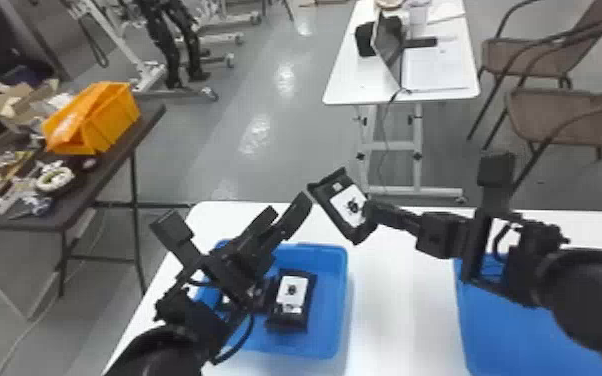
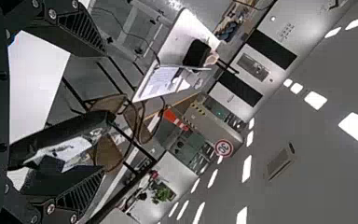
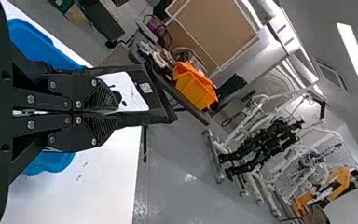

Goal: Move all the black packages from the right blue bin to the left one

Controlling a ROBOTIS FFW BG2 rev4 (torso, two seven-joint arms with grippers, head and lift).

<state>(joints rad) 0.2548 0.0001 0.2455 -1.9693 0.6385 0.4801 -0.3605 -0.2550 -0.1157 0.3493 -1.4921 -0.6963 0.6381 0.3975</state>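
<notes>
In the head view my right gripper is shut on the lower right edge of a black package with a white label, raised above the table. My left gripper stands open beside that package, over the left blue bin. A black package lies in this bin, with another dark one partly hidden by the left arm. The left wrist view has the left gripper spread wide, the raised package between its fingers' lines. In the right wrist view the right gripper pinches the package.
The right blue bin stands partly beneath the right arm, its contents hidden there. Both bins are on a white table, with bare tabletop between them. Farther off are a dark table with an orange crate and another white table.
</notes>
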